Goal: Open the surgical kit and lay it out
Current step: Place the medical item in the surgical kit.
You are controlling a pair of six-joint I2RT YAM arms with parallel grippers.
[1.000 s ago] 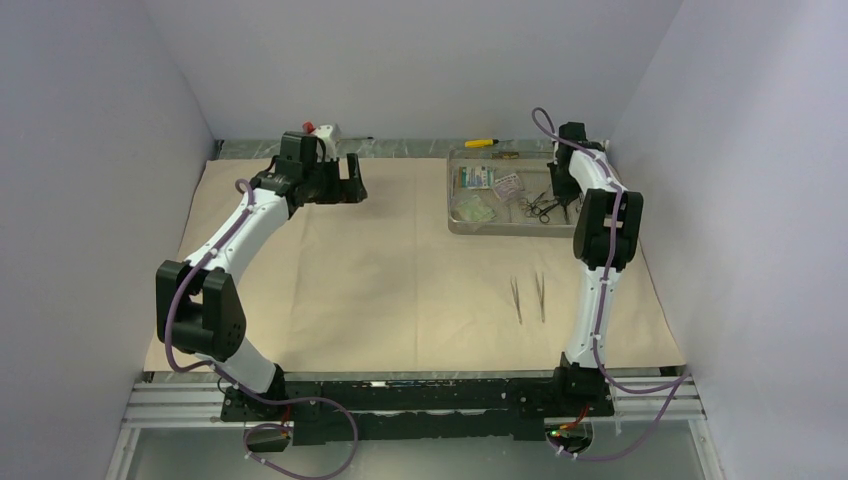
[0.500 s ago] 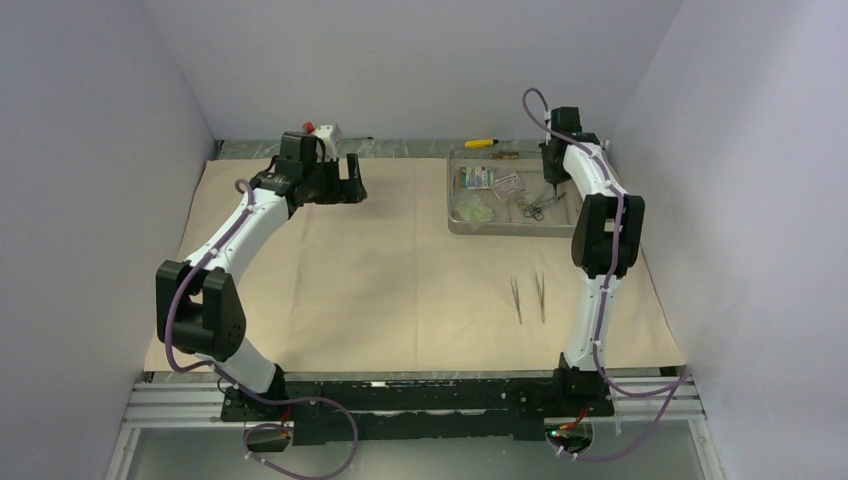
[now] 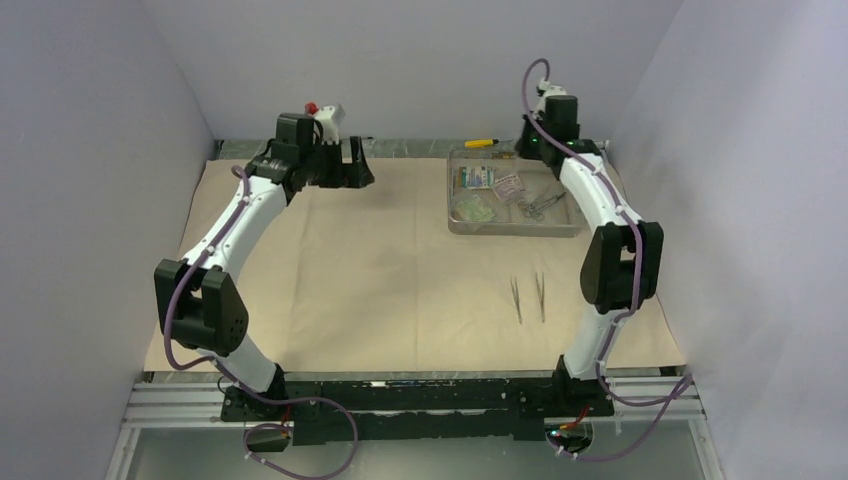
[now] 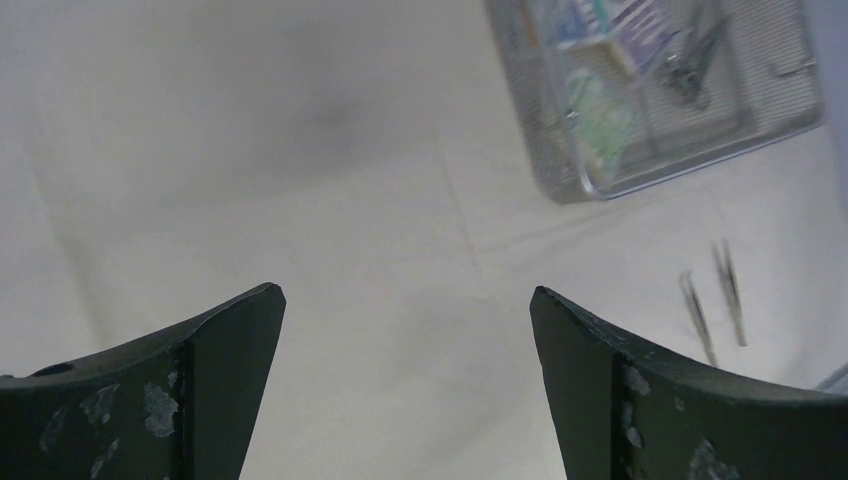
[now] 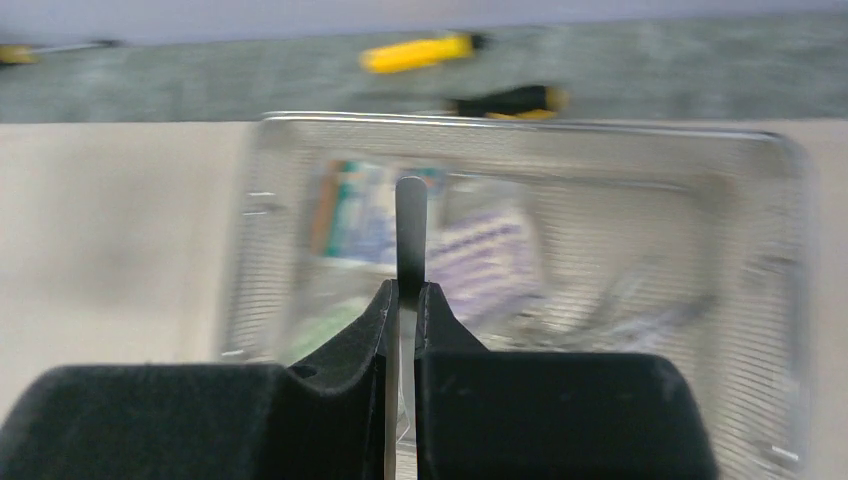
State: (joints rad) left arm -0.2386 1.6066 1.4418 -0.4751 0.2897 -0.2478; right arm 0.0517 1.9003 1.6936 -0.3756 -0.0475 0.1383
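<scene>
**Right claw up over the tray with one instrument; two already laid out**

Large beige wrap cloth [image 3: 380,270] lies open and flat across the worktop. It serves as the field for everything else. The rectangular silver wire-mesh tray [image 3: 510,232] sits at the cloth's far right.

Two slim steel tweezers [image 3: 529,298] lie side by side on the cloth, nearer than the tray and well apart from it. Judged: the start of a laid-out row, within the right arm's reach.

Right claw [image 5: 405,295] is pressed together on a thin grey steel strip [image 5: 411,220], which stands upright past the tips. Likely another instrument from the tray. It is held high above the tray, probably to clear the rim for carrying.

Left claw [image 4: 405,295] is spread wide and carries nothing. It hangs above the cloth's far left, probably parked out of the way.

In the tray are three small printed packets [image 3: 482,190] and a tangle of small scissor-handled steel clamps [image 3: 540,205].

Hard to make out:
- The right wrist view is smeared, so the packet print is unreadable.
- The strip's lower part is hidden between the pads, so its type is uncertain.
- The clamp count is unclear.
- Beyond the tray, off the cloth, lie a yellow screwdriver [image 5: 420,52] and a black-and-yellow one [image 5: 505,100].
</scene>
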